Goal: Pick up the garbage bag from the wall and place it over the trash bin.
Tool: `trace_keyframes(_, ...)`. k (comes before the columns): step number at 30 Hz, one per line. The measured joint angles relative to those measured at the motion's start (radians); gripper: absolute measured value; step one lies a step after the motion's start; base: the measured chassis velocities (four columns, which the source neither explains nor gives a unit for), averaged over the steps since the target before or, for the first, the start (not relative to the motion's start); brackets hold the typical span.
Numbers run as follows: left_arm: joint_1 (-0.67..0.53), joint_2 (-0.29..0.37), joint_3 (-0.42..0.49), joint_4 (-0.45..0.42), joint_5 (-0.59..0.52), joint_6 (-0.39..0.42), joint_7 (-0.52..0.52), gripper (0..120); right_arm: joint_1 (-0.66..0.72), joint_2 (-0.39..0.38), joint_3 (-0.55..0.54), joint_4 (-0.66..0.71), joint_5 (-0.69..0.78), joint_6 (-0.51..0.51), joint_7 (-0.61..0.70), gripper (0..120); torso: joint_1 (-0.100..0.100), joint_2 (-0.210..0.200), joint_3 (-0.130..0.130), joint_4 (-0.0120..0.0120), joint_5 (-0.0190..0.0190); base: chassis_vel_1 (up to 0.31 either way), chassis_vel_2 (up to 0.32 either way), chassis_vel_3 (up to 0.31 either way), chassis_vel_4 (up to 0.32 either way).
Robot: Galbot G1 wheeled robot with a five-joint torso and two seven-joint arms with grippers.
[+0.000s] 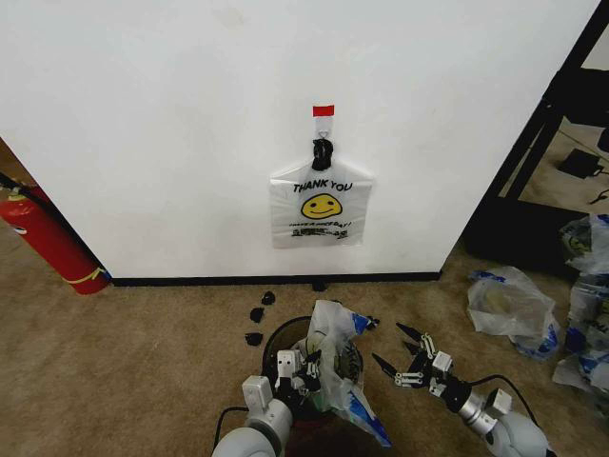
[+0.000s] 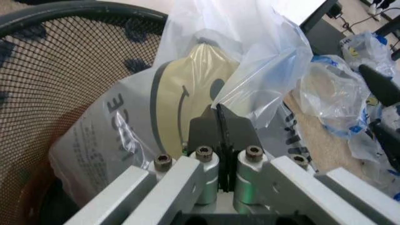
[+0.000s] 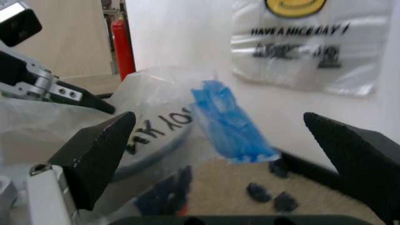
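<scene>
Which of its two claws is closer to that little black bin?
Left. The left gripper is at the trash bin, shut on the garbage bag. The right gripper hangs open beside it.

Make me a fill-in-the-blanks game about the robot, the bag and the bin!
1. The garbage bag sits in the black trash ____.
2. The left gripper is ____ on the bag.
3. The right gripper has its fingers ____.
4. The fire extinguisher by the wall is ____.

Missing words: bin, shut, open, red
</scene>
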Motion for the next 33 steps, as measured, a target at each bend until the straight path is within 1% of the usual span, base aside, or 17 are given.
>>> trace_keyframes(1, 0.000, 0.002, 0.000, -0.001, 0.000, 0.000, 0.000, 0, -0.002, -0.003, -0.008, 0.008, 0.009, -0.016, 0.010, 100, 0.000, 0.000, 0.000, -0.0001, 0.0000, 0.000, 0.000, 0.000, 0.000)
trace_keyframes(3, 0.000, 0.008, -0.002, -0.007, -0.001, 0.000, 0.001, 0, -0.011, -0.019, -0.050, 0.043, 0.052, -0.086, 0.049, 100, 0.000, 0.000, 0.000, 0.0000, -0.0001, 0.000, 0.000, 0.000, 0.000)
trace_keyframes(6, -0.001, 0.011, -0.006, -0.008, -0.002, 0.000, 0.001, 0, -0.014, -0.051, -0.094, 0.095, 0.100, -0.195, 0.065, 100, 0.000, 0.000, 0.000, 0.0000, 0.0000, 0.000, 0.000, 0.000, 0.000)
trace_keyframes(7, -0.001, 0.011, -0.007, -0.008, -0.002, -0.001, 0.001, 0, -0.014, -0.071, -0.110, 0.120, 0.120, -0.248, 0.069, 100, 0.000, 0.000, 0.000, 0.0001, -0.0001, 0.000, 0.000, 0.000, 0.000)
trace_keyframes(8, -0.001, 0.011, -0.007, -0.008, -0.002, -0.001, 0.001, 0, -0.014, -0.071, -0.110, 0.120, 0.120, -0.248, 0.069, 100, 0.000, 0.000, 0.000, 0.0001, -0.0001, 0.000, 0.000, 0.000, 0.000)
trace_keyframes(11, -0.002, 0.009, -0.003, -0.006, -0.002, -0.003, 0.002, 0, 0.000, -0.108, -0.136, 0.160, 0.137, -0.349, 0.091, 100, 0.000, 0.000, 0.000, 0.0000, -0.0001, 0.000, 0.000, 0.000, 0.000)
trace_keyframes(15, -0.005, 0.004, 0.010, -0.001, 0.000, -0.005, 0.003, 0, 0.036, -0.137, -0.164, 0.183, 0.130, -0.475, 0.143, 100, 0.000, 0.000, 0.000, -0.0001, 0.0000, 0.000, 0.000, 0.000, 0.000)
trace_keyframes(17, -0.005, 0.003, 0.010, -0.001, 0.000, -0.005, 0.003, 0, 0.039, -0.139, -0.167, 0.186, 0.129, -0.486, 0.151, 100, 0.000, 0.000, 0.000, 0.0000, 0.0000, 0.000, 0.000, 0.000, 0.000)
trace_keyframes(20, -0.004, 0.004, 0.011, -0.001, 0.001, -0.006, 0.003, 0, 0.057, -0.159, -0.188, 0.215, 0.127, -0.576, 0.219, 100, 0.000, 0.000, 0.000, 0.0001, 0.0001, 0.000, 0.000, 0.000, 0.000)
trace_keyframes(21, -0.004, 0.004, 0.011, -0.001, 0.001, -0.006, 0.003, 0, 0.057, -0.159, -0.188, 0.215, 0.127, -0.576, 0.219, 100, 0.000, 0.000, 0.000, 0.0001, 0.0001, 0.000, 0.000, 0.000, 0.000)
trace_keyframes(22, -0.003, 0.006, 0.011, -0.003, 0.002, -0.007, 0.003, 0, 0.078, -0.179, -0.204, 0.239, 0.122, -0.656, 0.255, 100, 0.000, 0.000, 0.000, 0.0001, 0.0000, 0.000, 0.000, 0.000, 0.000)
trace_keyframes(23, -0.003, 0.006, 0.011, -0.003, 0.002, -0.007, 0.003, 0, 0.078, -0.179, -0.204, 0.239, 0.122, -0.656, 0.255, 100, 0.000, 0.000, 0.000, 0.0001, 0.0000, 0.000, 0.000, 0.000, 0.000)
trace_keyframes(24, -0.003, 0.007, 0.011, -0.003, 0.002, -0.007, 0.003, 0, 0.092, -0.189, -0.215, 0.244, 0.118, -0.683, 0.260, 100, 0.000, 0.000, 0.000, 0.0000, 0.0000, 0.000, 0.000, 0.000, 0.000)
trace_keyframes(28, -0.003, 0.006, 0.011, -0.004, 0.002, -0.008, 0.003, 0, 0.127, -0.211, -0.240, 0.246, 0.089, -0.733, 0.261, 100, 0.000, 0.000, 0.000, 0.0000, 0.0001, 0.000, 0.000, 0.000, 0.000)
trace_keyframes(30, -0.003, 0.006, 0.011, -0.004, 0.002, -0.008, 0.003, 0, 0.132, -0.216, -0.244, 0.245, 0.085, -0.739, 0.261, 98, 0.000, 0.000, 0.000, 0.0000, 0.0001, 0.000, 0.000, 0.000, 0.000)
trace_keyframes(31, -0.003, 0.006, 0.011, -0.004, 0.002, -0.008, 0.002, 0, 0.139, -0.222, -0.249, 0.243, 0.081, -0.747, 0.262, 96, 0.000, 0.000, 0.000, 0.0001, 0.0000, 0.000, 0.000, 0.000, 0.000)
trace_keyframes(33, -0.004, 0.006, 0.011, -0.004, 0.002, -0.008, 0.002, 0, 0.157, -0.233, -0.263, 0.233, 0.074, -0.759, 0.271, 88, 0.000, 0.000, 0.000, -0.0001, 0.0000, 0.000, 0.000, 0.000, 0.000)
